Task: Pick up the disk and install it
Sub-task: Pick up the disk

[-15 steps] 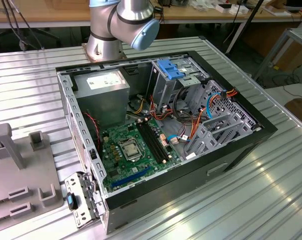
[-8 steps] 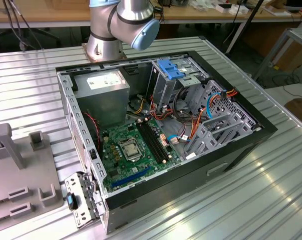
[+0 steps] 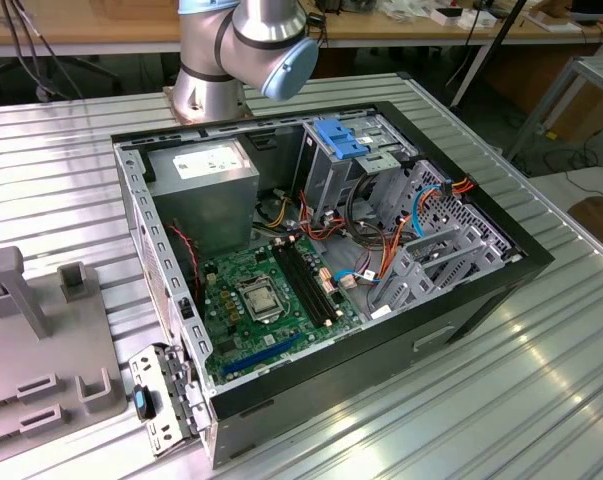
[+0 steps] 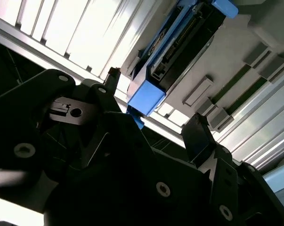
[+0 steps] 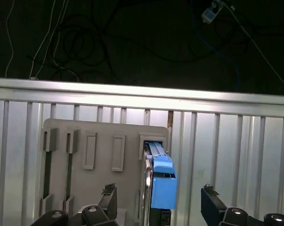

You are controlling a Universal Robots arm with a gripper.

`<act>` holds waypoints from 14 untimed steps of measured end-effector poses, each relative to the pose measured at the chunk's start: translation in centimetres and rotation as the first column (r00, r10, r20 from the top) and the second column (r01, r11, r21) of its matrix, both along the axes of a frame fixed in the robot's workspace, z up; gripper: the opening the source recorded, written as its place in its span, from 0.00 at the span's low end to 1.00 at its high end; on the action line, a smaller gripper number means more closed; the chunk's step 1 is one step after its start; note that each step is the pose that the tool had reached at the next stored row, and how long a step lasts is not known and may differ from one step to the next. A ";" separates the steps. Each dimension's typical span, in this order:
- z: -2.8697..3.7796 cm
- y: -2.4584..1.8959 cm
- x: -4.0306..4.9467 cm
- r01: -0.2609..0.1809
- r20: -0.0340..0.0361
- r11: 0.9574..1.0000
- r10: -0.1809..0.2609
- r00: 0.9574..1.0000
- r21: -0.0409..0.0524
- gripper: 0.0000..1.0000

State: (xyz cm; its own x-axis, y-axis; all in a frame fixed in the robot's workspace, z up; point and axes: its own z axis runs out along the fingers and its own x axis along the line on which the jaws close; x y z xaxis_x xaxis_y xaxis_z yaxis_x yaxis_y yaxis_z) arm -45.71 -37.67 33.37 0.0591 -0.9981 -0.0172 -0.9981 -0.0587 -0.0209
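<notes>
The disk (image 5: 163, 181) is standing on edge in a slot of the grey rack (image 5: 94, 129) on the ribbed tabletop (image 5: 236, 141). The hand (image 5: 159, 190) is hovering over it with fingers (image 5: 211, 197) spread wide, one on either side, seemingly not touching. In the exterior view, the rack is sitting at eight o'clock from the open case (image 3: 381, 370).
</notes>
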 end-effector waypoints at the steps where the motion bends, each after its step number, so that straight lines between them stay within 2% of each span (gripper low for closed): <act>1: -0.20 0.04 -0.01 0.000 0.000 1.000 0.000 1.000 0.000 0.80; 7: -1.22 0.32 -0.29 0.000 0.001 1.000 0.000 1.000 0.001 0.80; 14: -2.60 0.33 -0.29 0.000 0.001 1.000 0.000 1.000 0.001 0.80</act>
State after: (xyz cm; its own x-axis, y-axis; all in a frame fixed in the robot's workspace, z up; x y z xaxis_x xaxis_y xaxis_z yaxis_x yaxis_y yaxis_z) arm -46.00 -37.34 30.76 0.0592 -0.9981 -0.0182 -0.9980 -0.0588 -0.0215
